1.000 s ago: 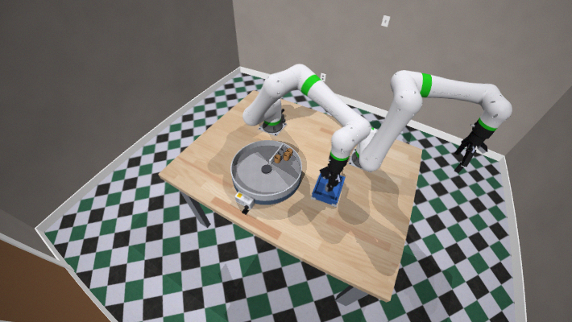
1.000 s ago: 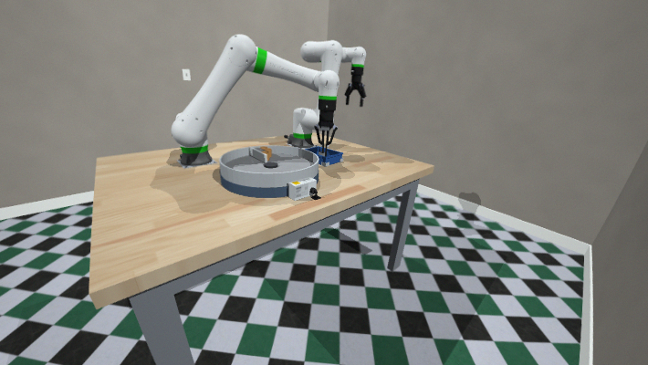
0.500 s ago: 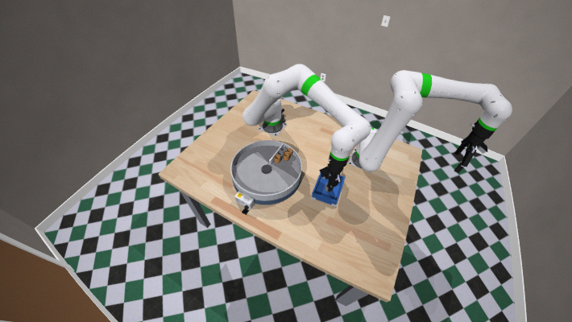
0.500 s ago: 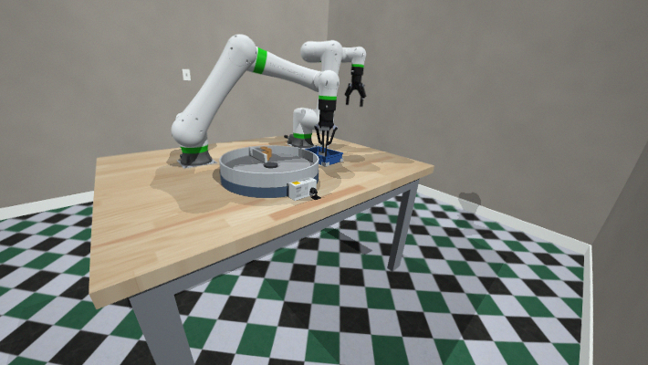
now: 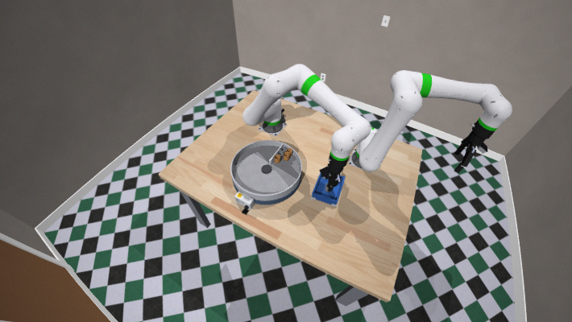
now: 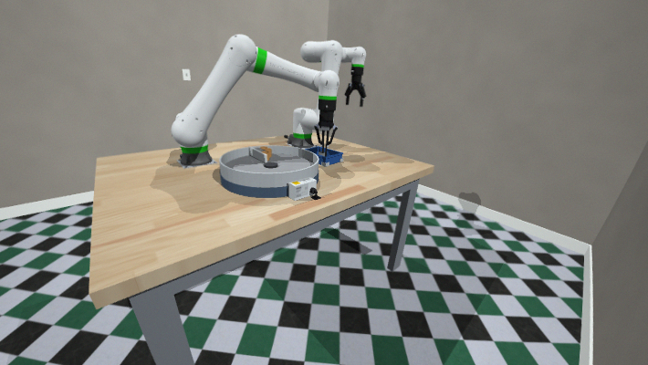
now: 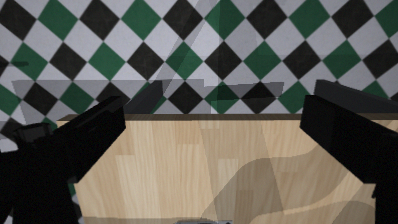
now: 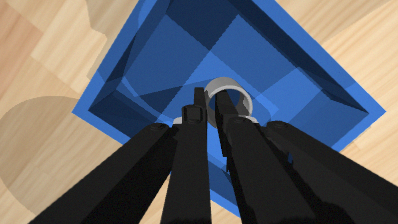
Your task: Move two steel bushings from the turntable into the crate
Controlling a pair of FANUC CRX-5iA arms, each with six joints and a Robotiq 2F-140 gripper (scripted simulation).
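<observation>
The right gripper (image 5: 330, 188) (image 6: 324, 152) (image 8: 210, 95) points down into the blue crate (image 5: 325, 198) (image 6: 334, 160) (image 8: 356, 90). It is shut on the wall of a steel bushing (image 8: 225, 82), one finger inside the ring and one outside. The crate looks level. Its near part is hidden by the fingers in the right wrist view. The round grey turntable (image 5: 250, 177) (image 6: 256, 175) carries several copper-brown bushings (image 5: 278, 158) (image 6: 266, 152) beside its divider, with small grey pieces among them. The left gripper (image 5: 460, 162) (image 6: 354, 104) (image 7: 214, 112) is open and empty, high beyond the table.
A white control box (image 5: 244, 200) (image 6: 302, 189) with a black knob is at the turntable's front edge. The divider (image 5: 276, 154) (image 6: 258, 154) and the turntable's raised rim stand around the bushings. The left arm's base is near the crate. The wooden table (image 5: 362, 241) (image 6: 182, 228) extends toward the front.
</observation>
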